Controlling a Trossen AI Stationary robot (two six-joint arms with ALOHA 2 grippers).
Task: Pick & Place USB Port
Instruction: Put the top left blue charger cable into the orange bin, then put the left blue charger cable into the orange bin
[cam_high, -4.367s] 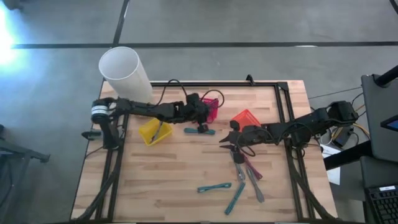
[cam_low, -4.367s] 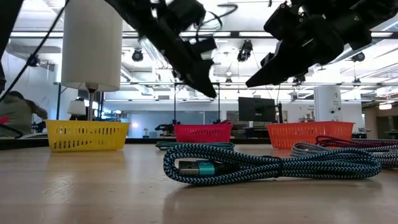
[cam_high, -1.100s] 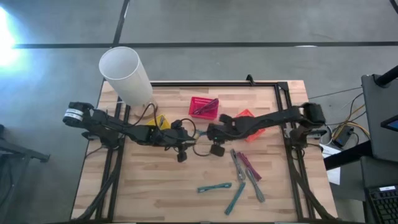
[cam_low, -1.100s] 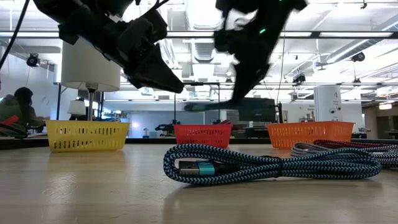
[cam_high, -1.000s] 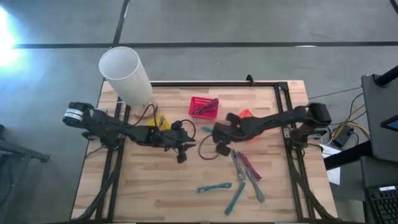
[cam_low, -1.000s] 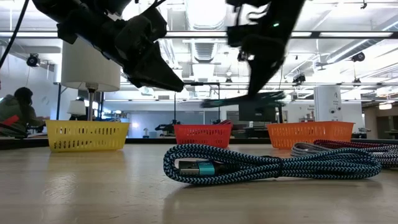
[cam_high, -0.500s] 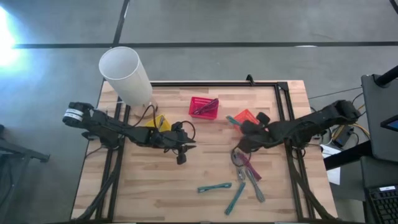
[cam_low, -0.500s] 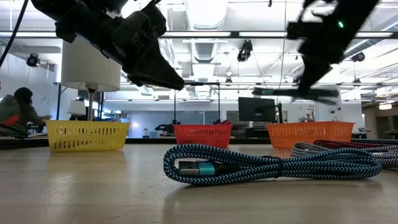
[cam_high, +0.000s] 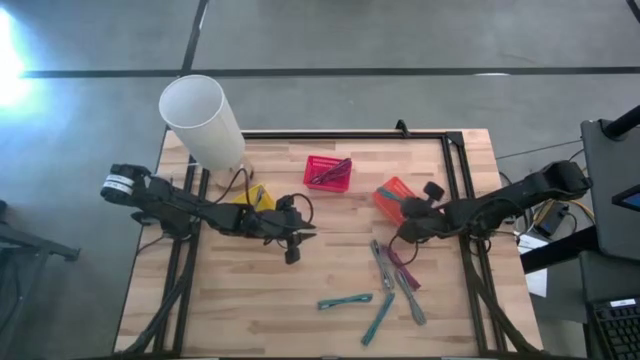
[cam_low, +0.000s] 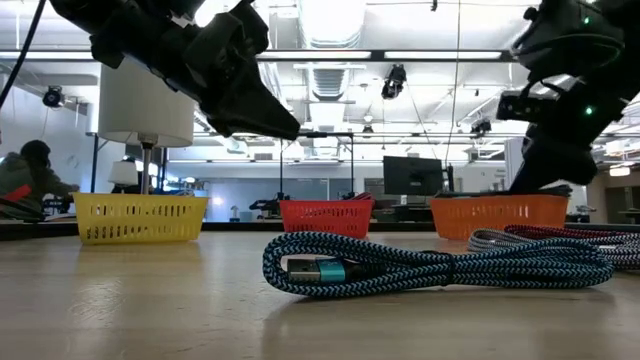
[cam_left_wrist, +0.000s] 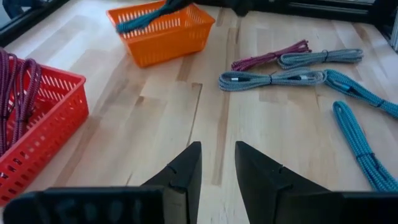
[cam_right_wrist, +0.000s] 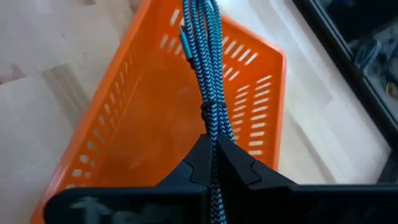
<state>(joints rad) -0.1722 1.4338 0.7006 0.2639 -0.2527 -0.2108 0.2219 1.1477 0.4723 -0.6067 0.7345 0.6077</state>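
Teal cable (cam_right_wrist: 208, 74) in right tool (cam_right_wrist: 214, 163), over orange basket (cam_right_wrist: 149, 118)

The right gripper (cam_right_wrist: 211, 146), clamped on the blue braided USB cable (cam_right_wrist: 204, 56), has carried it from mid-table to above the orange basket (cam_high: 393, 197); the left gripper (cam_high: 300, 232) withdrew from the red basket (cam_high: 328, 172) toward the table's left-centre.

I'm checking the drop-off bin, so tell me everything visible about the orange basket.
The orange basket is a rectangular plastic bin with slotted walls, standing upright on the wooden table at its right side. Its floor looks bare. The right claw, shut on a blue braided cable, holds that cable over the basket.
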